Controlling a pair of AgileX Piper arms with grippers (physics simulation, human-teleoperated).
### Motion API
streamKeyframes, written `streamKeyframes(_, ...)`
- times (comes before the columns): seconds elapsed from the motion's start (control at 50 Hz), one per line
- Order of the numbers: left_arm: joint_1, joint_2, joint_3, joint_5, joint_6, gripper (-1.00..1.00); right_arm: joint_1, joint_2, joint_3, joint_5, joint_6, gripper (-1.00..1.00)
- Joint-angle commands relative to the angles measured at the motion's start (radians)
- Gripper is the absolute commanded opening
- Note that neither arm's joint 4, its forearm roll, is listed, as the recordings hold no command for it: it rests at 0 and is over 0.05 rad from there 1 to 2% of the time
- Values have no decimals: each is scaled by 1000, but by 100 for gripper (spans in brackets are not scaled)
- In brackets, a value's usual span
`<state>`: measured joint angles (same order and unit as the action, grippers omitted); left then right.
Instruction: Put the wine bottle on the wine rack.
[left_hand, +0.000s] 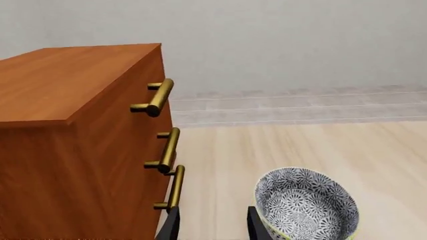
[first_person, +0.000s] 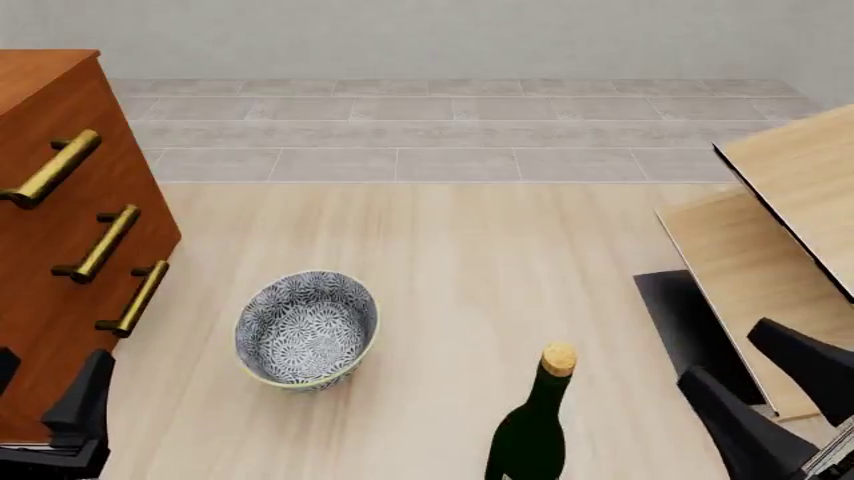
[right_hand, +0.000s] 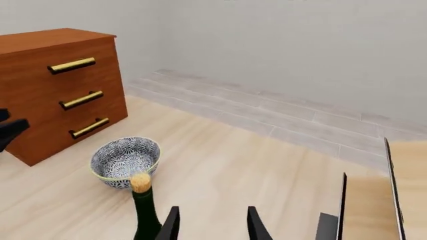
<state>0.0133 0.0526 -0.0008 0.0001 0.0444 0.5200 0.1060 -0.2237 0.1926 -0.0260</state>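
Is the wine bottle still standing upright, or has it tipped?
Upright. In the front view the wine bottle stands with its gold top pointing up on the table, clear of the bowl and both grippers.

Open tabletop (first_person: 507, 260) lies between bowl (first_person: 307, 328), wine bottle (first_person: 537, 425) and wine rack (first_person: 761, 250); cabinet (first_person: 54, 220) walls the left.

A plain pale grey wall (first_person: 441, 35) closes the far side; below it runs a band of grey tiled floor (first_person: 441, 135); nearer lies the light wood table (first_person: 507, 270); a reddish-brown drawer cabinet (first_person: 54, 260) with brass handles (first_person: 104, 243), seemingly three, stands at left.
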Motion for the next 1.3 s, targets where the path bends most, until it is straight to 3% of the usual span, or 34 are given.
streamKeyframes(0.02,3,22,0,-14,2,100,63,22,-31,16,1,100)
streamKeyframes(0.72,7,52,1,-27,1,100,255,161,-71,-65,6,100)
streamKeyframes(1.3,21,22,0,3,-3,100,326,371,-8,-300,-2,100)
